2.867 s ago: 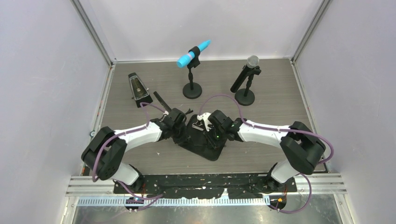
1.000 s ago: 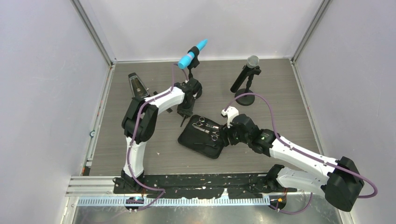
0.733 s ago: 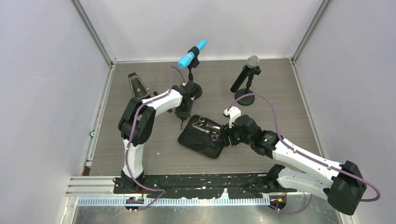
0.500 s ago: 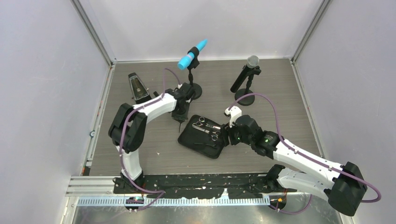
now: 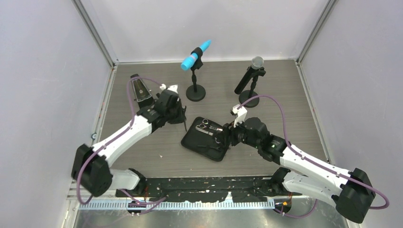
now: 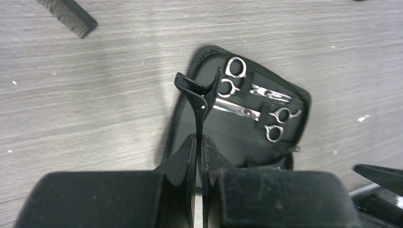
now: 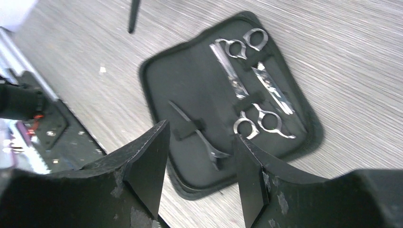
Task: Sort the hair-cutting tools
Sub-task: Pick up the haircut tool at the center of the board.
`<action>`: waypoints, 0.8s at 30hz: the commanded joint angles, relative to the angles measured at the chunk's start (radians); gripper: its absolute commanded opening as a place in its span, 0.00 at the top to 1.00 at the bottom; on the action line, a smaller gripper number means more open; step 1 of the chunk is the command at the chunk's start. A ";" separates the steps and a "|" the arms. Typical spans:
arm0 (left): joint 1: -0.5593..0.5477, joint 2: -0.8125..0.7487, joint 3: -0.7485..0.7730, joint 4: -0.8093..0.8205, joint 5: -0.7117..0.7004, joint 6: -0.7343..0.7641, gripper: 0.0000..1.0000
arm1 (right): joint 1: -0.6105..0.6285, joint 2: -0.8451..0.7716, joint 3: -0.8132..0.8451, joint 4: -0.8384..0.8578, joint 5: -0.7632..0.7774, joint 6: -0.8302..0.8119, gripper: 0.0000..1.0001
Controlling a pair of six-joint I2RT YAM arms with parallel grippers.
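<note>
My left gripper (image 6: 199, 142) is shut on a thin black hair clip (image 6: 198, 102), which hangs above the table just left of the open black case (image 5: 199, 142). Two silver scissors (image 6: 236, 71) (image 6: 278, 124) lie strapped inside the case (image 6: 228, 137). A second hair clip (image 7: 199, 135) sits tucked under a strap in the case's near part. My right gripper (image 7: 200, 135) stands open above the case's right end, its jaws on either side of that clip's view and touching nothing. The black comb (image 6: 71, 16) lies on the table farther left.
A black metronome (image 5: 140, 89) stands at the back left, close to the left arm. A blue microphone on a stand (image 5: 196, 54) and a black microphone on a stand (image 5: 251, 78) stand behind the case. Walls close in on three sides.
The left gripper closed on the hair clip and drew back from the blue microphone's stand toward the left. The left gripper also rose. The right gripper rose as well.
</note>
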 commanded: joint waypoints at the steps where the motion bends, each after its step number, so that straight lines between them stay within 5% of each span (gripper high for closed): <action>1: 0.002 -0.165 -0.140 0.245 0.125 -0.159 1.00 | 0.004 0.025 -0.024 0.289 -0.163 0.118 0.39; 13: -0.017 -0.385 -0.399 0.749 0.344 -0.427 1.00 | 0.007 0.273 0.054 0.638 -0.392 0.327 0.38; 20: -0.049 -0.432 -0.436 0.864 0.375 -0.446 1.00 | 0.008 0.314 0.073 0.704 -0.430 0.397 0.41; 24: -0.052 -0.442 -0.446 0.904 0.394 -0.445 1.00 | 0.007 0.325 0.083 0.749 -0.465 0.414 0.51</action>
